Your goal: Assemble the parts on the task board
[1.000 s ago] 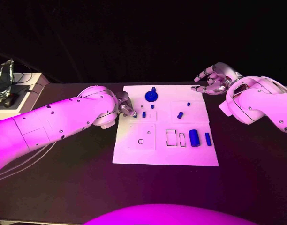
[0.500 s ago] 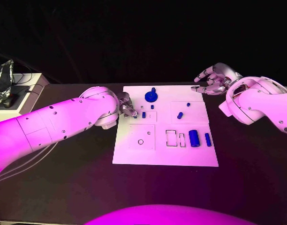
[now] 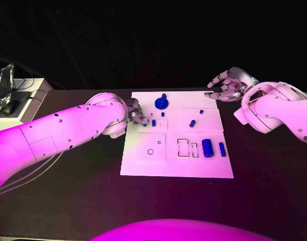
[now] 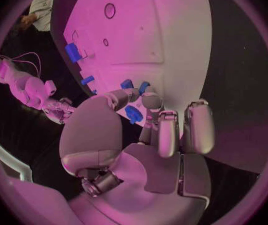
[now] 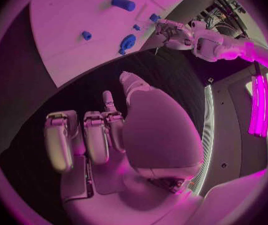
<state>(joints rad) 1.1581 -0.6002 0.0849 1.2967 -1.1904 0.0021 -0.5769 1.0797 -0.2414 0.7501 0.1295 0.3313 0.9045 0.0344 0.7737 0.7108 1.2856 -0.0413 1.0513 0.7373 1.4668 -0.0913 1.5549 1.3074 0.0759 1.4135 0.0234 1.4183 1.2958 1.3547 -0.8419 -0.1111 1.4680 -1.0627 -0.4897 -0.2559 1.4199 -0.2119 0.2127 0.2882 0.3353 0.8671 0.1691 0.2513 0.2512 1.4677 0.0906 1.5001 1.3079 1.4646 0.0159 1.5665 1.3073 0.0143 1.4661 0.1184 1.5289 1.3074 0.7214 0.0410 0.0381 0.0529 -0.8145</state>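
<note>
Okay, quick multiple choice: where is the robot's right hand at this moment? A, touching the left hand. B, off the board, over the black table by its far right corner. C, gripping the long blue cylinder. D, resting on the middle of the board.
B: the right hand sits over the black table just beyond the board's far right corner, holding nothing, well apart from the left hand.
</note>
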